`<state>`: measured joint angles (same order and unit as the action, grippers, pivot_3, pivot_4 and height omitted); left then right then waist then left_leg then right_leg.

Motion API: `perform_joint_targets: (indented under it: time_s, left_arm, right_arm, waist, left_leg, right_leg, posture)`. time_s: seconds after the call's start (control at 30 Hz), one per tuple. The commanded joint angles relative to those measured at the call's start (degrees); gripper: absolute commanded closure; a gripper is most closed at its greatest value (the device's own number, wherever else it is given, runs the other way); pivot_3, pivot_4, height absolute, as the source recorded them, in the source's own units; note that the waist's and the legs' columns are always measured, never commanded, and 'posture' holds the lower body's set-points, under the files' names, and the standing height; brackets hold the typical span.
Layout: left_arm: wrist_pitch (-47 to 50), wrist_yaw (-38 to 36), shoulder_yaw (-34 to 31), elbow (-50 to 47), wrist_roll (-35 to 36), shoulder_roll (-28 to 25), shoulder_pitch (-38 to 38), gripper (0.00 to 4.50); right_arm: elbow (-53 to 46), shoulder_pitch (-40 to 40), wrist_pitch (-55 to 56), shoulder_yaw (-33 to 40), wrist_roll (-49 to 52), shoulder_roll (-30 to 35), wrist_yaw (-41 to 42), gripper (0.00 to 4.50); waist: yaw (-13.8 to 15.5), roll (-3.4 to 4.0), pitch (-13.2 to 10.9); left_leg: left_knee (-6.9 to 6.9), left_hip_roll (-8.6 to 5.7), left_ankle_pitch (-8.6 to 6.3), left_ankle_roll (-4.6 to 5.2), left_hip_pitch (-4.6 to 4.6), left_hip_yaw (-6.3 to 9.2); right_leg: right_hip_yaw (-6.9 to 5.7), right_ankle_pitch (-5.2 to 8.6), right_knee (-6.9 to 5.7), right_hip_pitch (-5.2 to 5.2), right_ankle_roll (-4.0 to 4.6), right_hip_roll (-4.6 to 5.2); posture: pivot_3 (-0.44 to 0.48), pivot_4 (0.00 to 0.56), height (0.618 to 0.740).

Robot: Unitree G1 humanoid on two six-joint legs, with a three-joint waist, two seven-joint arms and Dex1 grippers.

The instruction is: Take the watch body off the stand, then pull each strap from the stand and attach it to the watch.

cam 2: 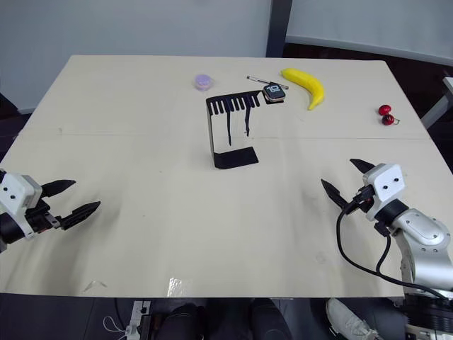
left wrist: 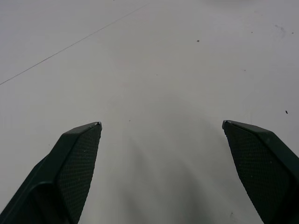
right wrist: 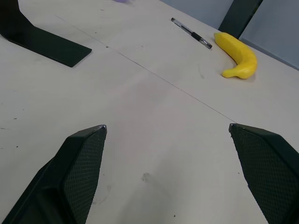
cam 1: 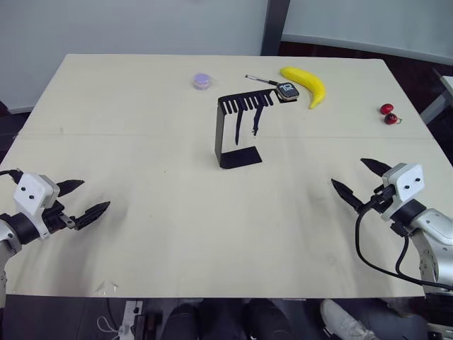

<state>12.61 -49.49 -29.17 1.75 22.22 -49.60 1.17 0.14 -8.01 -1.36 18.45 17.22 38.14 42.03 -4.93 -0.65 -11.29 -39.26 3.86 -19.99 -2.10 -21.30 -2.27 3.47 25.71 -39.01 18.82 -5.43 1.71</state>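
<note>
The black stand [cam 1: 233, 127] rises at the middle of the table, a little toward the far side. At the right end of its slotted top arm sits the watch body [cam 1: 287, 91], dark-screened with a silver rim. Two dark straps [cam 1: 245, 122] hang side by side from the comb slots. My left gripper [cam 1: 85, 200] hovers open over the near left of the table, far from the stand. Over the near right, my right gripper [cam 1: 361, 179] is open too, with nothing between its fingers. The stand's flat foot [right wrist: 44, 44] appears in the right wrist view.
A yellow banana [cam 1: 308, 85] lies just right of the watch body, with a black-and-silver pen [cam 1: 260, 81] behind the stand. A small purple object [cam 1: 202, 81] rests at the far middle. Two red cherries [cam 1: 388, 113] lie at the far right of the table [cam 1: 141, 234].
</note>
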Motion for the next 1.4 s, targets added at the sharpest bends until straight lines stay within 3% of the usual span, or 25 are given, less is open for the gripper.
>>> perform_joint_targets:
  time_s: [0.03,0.27,0.4,0.5,0.67,0.77,1.4]
  left_arm:
    - [1.1,-0.6,-1.5,-4.2,2.5,0.3,0.7,0.02]
    - [11.3,-1.7,-0.8,-17.2,12.5,-0.6,-2.3,0.02]
    - [18.1,0.7,2.3,-21.7,19.7,-0.1,-10.5,0.02]
    - [21.9,3.1,4.0,-22.9,23.0,0.6,-15.9,0.02]
    - [25.7,6.4,8.1,-23.0,25.0,1.8,-24.3,0.02]
    - [25.5,7.4,10.0,-23.0,24.4,3.0,-27.7,0.02]
    - [21.0,6.6,14.2,-21.8,20.6,6.8,-32.4,0.02]
  right_arm:
    - [-3.1,-0.2,-1.3,1.4,2.2,-0.7,-1.6,0.05]
    - [-20.8,-0.8,-17.8,2.8,12.6,-5.7,-11.8,0.05]
    - [-32.3,-11.1,-33.1,1.3,22.8,-8.2,-25.7,0.05]
    - [-34.9,-17.6,-41.6,0.3,28.1,-8.7,-31.8,0.05]
    - [-31.6,-28.7,-52.4,-2.4,29.7,-7.9,-38.5,0.05]
    - [-29.4,-32.6,-55.5,-4.5,28.8,-8.3,-39.9,0.05]
    - [-13.2,-45.0,-49.0,-11.3,17.5,-14.0,-36.2,0.05]
  waist:
    - [0.0,0.0,0.0]
    - [0.2,0.0,0.0]
    - [0.0,0.01,0.0]
    - [0.0,0.0,0.0]
    - [0.0,-0.01,0.0]
    - [-0.1,-0.01,0.0]
    - [-1.6,-0.01,0.0]
  left_leg:
    - [0.0,0.0,0.0,0.0,0.0,0.0]
    - [-0.01,0.0,0.0,0.0,-0.06,0.08]
    - [-0.03,-0.02,0.01,-0.03,-0.09,0.1]
    - [-0.06,0.0,0.06,-0.1,-0.13,0.15]
    - [-0.06,-0.08,0.05,-0.1,-0.23,0.22]
    - [-0.45,-0.07,0.06,-0.09,-0.8,0.25]
    - [-0.9,-0.06,0.06,-0.09,-1.71,0.37]
  right_leg:
    - [0.0,0.0,0.0,0.0,0.0,0.0]
    - [-0.01,0.0,-0.09,0.01,0.0,0.01]
    - [0.01,0.0,-0.06,0.03,0.0,-0.01]
    - [0.01,0.0,-0.09,0.07,0.0,-0.07]
    - [0.01,0.0,-0.56,0.39,0.0,-0.04]
    - [0.01,0.0,-0.82,0.9,0.0,-0.09]
    - [-0.05,0.0,-1.63,1.91,0.0,-0.17]
  posture:
    - [0.0,0.15,0.74]
    - [0.0,0.15,0.74]
    - [0.0,0.15,0.74]
    - [0.0,0.15,0.74]
    - [0.0,0.15,0.74]
    - [0.0,0.15,0.74]
    - [0.0,0.15,0.74]
